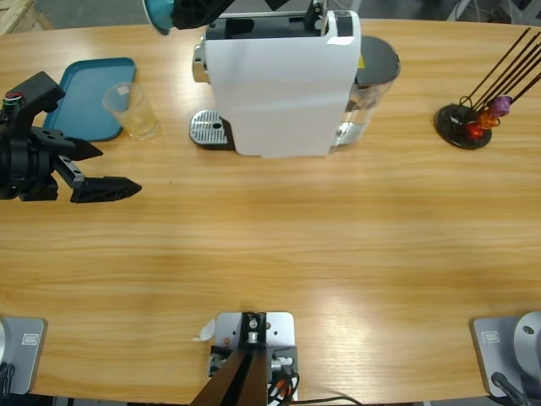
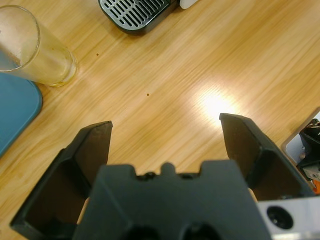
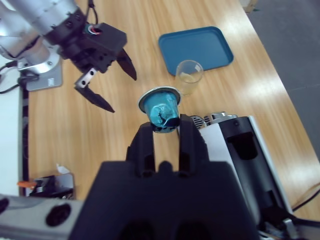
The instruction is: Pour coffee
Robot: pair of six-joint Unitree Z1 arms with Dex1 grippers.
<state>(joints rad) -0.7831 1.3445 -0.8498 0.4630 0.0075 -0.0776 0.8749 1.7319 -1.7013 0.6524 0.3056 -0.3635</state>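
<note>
From above, you see the right hand cut off by the top edge, and the white machine hides its own spout.

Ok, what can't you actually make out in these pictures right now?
- Coffee: none shows; the glass looks empty.
- Machine: its capsule slot is cut by the high view's top edge and dark in the right wrist view.
- Right gripper: mostly above the high view's top edge; its capsule shows there only as a teal sliver.
- Tray: partly cut off in the left wrist view.

coffee machines: 1
clear glasses: 1
blue trays: 1
teal capsules: 1, between right fingers
capsule racks: 1
grippers: 2, left, right
</note>
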